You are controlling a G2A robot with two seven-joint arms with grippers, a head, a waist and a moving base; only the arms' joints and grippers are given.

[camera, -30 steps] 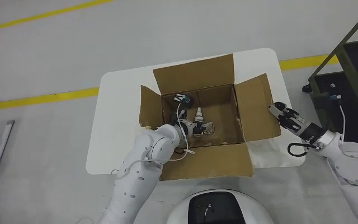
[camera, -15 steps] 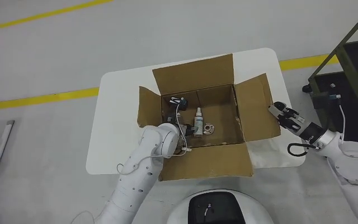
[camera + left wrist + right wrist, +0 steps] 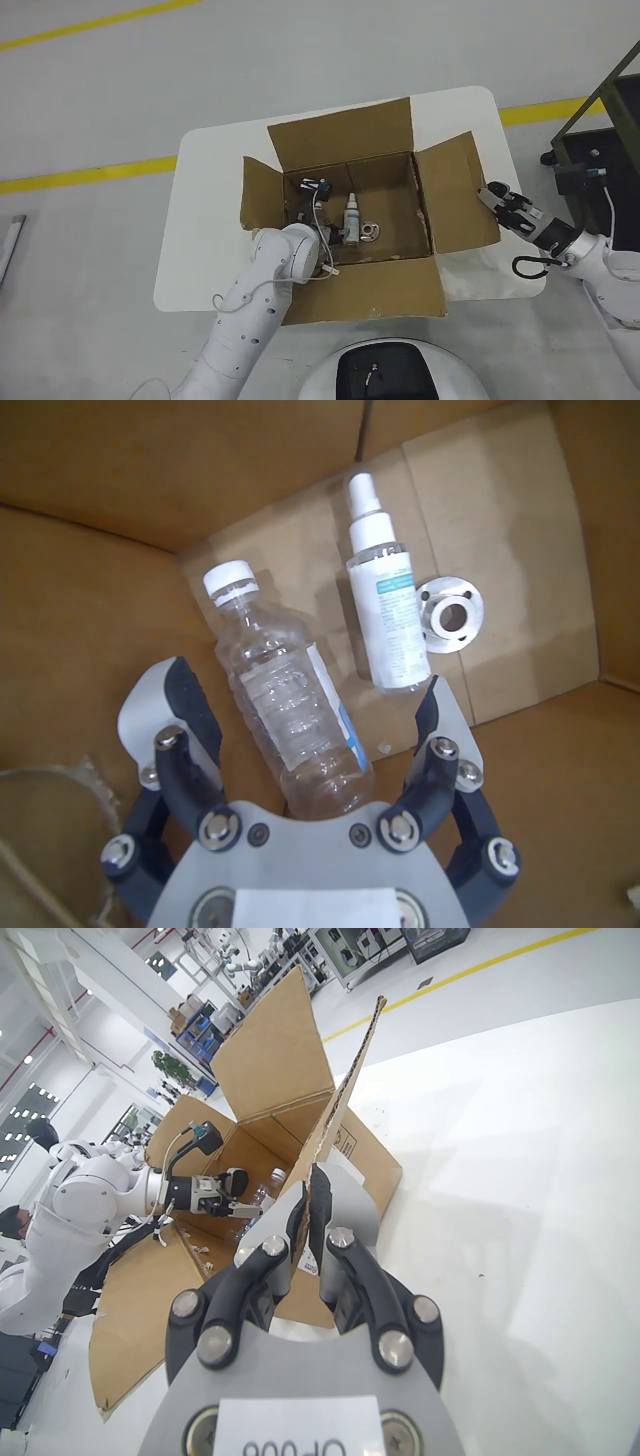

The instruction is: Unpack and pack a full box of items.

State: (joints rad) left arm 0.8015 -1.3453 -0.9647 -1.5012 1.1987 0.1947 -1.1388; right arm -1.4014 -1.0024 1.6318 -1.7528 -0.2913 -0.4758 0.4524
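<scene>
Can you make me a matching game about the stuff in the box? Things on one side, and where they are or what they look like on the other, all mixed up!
Things
1. water bottle
2. spray bottle
3. metal ring
4. box flap

Clues
A. pinched by the right gripper
B. shiny, with a hole in the middle
C. under the open left gripper
D. lies between the other bottle and the ring

Pairs: 1-C, 2-D, 3-B, 4-A

open cardboard box (image 3: 340, 135) on a white worktop (image 3: 215, 200), flaps spread. inside lie a spray bottle (image 3: 352, 214) and a metal flange (image 3: 372, 231). left tool (image 3: 334, 234) is inside the box, right tool (image 3: 500, 203) at the right flap (image 3: 455, 195).
</scene>
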